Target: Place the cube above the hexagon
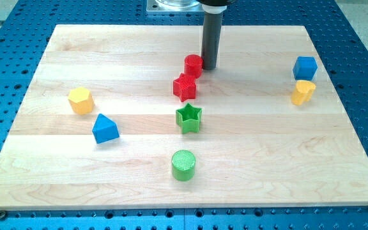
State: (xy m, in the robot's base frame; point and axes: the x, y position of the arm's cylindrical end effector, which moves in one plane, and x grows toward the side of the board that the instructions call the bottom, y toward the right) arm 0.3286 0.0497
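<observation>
- Nearest the view's bottom: green cylinder [183, 165], alone, a little left of centre.
- Just above it: green star [188, 118], apart from the cylinder.
- Left of the star: blue block with a peaked top [105, 129], and above-left of that the yellow hexagon [80, 100], the task's reference; bare wooden board [56, 172] on all sides of it.
- Further up the middle: red star [184, 86], and touching or nearly touching its upper right, red cylinder [193, 65].
- At the view's right: yellow block of rounded, unclear shape [303, 92], with the blue cube [305, 67] directly above and touching it; this cube is the task's thing, well apart from the hexagon across the board's width.
- Farthest: my tip [209, 67], pressed right beside the red cylinder's right side, far from the cube.
- No claw fitted, only a plain rod, so nothing to spread, press together or pinch.
- Likely not yet started on the cube; needed: travel right, then a long leftward push along the upper board.
- Risks: the yellow block touching the cube getting dragged along; the red cylinder and red star lying near the push line and getting swept; the cube rotating off the rod over a long push; overshoot knocking the hexagon.
</observation>
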